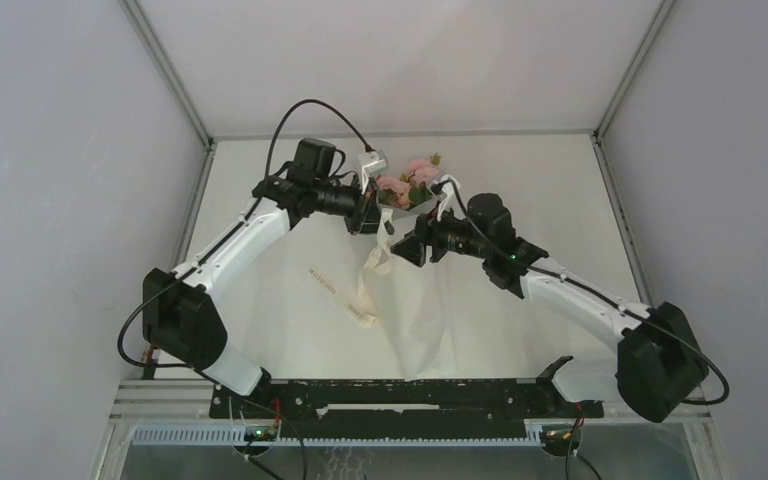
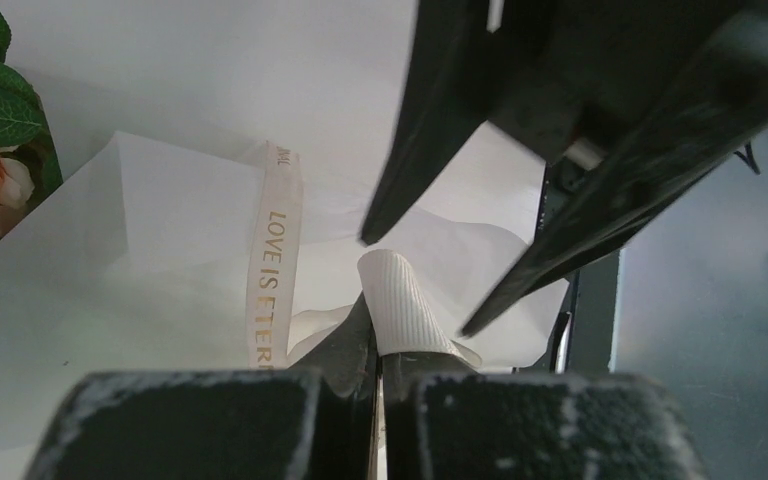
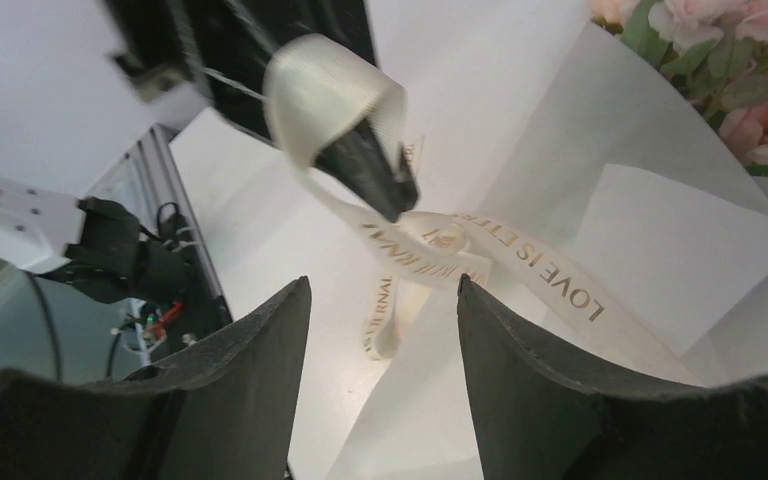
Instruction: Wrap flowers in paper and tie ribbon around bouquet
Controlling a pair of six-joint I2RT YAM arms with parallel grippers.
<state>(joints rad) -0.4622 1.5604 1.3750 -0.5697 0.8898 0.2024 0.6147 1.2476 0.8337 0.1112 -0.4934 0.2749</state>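
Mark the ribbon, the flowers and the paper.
ribbon (image 3: 545, 270): right wrist view, on the printed strip lying across the wrap.
flowers (image 1: 400, 186): top external view, on a pink bloom.
paper (image 2: 150, 240): left wrist view, on the flat folded face.

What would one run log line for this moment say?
step: tying ribbon | left gripper: shut on ribbon loop | right gripper: open, holds nothing | flowers: wrapped in paper
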